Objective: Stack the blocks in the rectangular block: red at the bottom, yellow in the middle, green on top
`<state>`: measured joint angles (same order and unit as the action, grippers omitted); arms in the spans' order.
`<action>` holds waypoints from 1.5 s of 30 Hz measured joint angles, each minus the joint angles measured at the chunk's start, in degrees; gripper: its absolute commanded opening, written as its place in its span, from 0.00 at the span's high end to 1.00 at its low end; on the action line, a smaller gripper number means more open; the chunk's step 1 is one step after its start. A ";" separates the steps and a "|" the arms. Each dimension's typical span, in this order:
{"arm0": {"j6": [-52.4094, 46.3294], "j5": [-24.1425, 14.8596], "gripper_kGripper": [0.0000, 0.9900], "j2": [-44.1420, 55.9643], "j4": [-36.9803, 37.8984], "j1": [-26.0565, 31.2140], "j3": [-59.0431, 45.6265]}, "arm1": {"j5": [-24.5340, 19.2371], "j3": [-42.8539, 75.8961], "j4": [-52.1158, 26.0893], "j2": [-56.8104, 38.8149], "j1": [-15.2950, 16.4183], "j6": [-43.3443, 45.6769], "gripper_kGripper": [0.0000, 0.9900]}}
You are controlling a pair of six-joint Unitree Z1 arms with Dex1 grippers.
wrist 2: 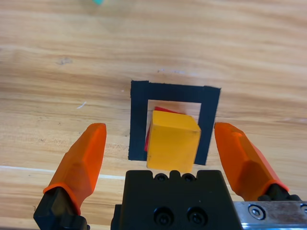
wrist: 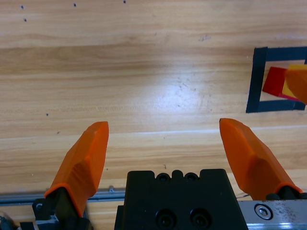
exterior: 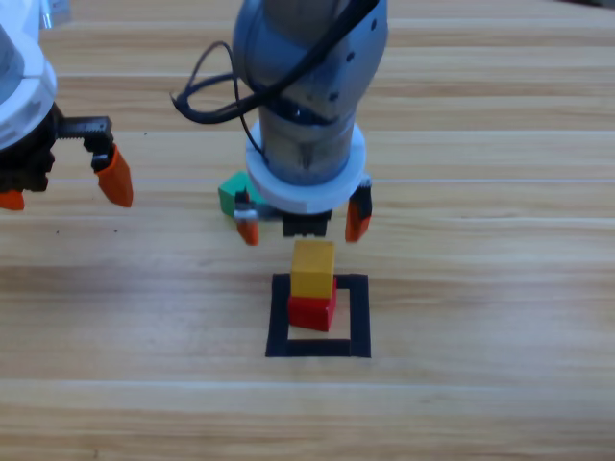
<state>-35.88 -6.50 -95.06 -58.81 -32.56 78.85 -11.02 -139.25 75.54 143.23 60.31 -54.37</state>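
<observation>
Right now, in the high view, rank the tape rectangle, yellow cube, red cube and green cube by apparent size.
1. tape rectangle
2. yellow cube
3. red cube, partly covered by yellow
4. green cube, mostly hidden behind the right arm, so its rank is unsure

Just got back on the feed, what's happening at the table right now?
The yellow cube sits on the red cube inside the tape rectangle. The right gripper hangs open just above them, holding nothing. The green cube lies on the table beside that arm, not yet stacked. The left gripper waits open at the left edge.

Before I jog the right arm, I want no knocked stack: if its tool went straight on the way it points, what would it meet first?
Probably the yellow block on the red one; the open right tool looks straight down on it.
</observation>
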 measured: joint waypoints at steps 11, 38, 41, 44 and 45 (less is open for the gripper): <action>1.03 -1.43 0.00 2.45 2.15 0.04 10.36 | -9.19 12.67 0.53 -21.41 2.14 9.65 0.01; 19.69 6.94 0.02 -40.16 -7.12 5.83 40.32 | 10.60 87.80 -62.67 -60.01 -4.68 43.36 0.01; 20.04 7.06 0.03 -40.17 -7.63 5.83 40.33 | 10.59 87.80 -62.71 -60.01 -4.68 43.82 0.01; 20.33 7.53 0.03 -40.17 -7.64 5.83 40.33 | 10.59 87.80 -62.71 -60.01 -4.68 43.91 0.01; 20.33 7.68 0.03 -40.17 -7.65 5.83 40.33 | 10.59 87.80 -62.71 -60.01 -4.68 43.91 0.01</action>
<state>-15.55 1.18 -135.24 -66.46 -26.73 119.18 -0.43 -51.45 12.83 83.22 55.63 -10.46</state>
